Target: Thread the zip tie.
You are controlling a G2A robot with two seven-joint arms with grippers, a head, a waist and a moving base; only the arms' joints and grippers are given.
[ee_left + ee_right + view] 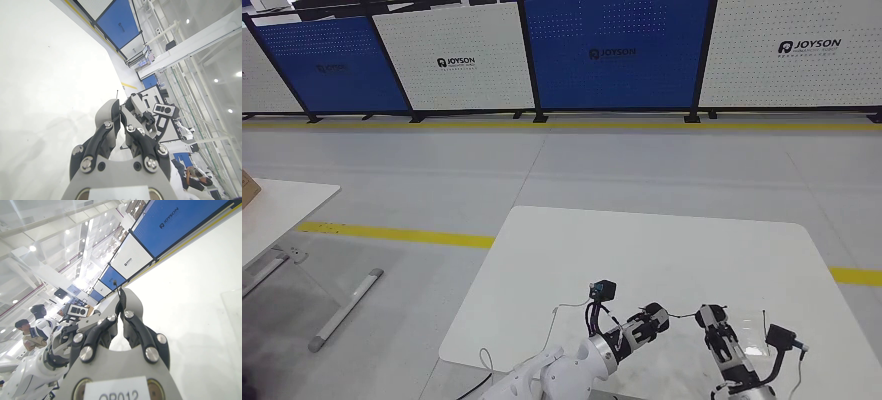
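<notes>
The zip tie is a thin black strap. In the top view it shows as a fine line [683, 317] spanning the gap between my two grippers, well above the white table [642, 250] near its front edge. My left gripper [119, 107] is shut on the strap, and a short end of the zip tie [117, 94] sticks out past its fingertips. My right gripper [121, 293] is shut on the strap too, with the square head of the zip tie [114, 282] poking out beyond its tips. The left gripper [663, 320] and right gripper [704, 318] face each other closely.
A clear plastic sheet [752, 335] lies on the table beside the right arm, and its edge [231, 306] shows in the right wrist view. The table's far half is bare white. A second white table [282, 205] stands off to the left.
</notes>
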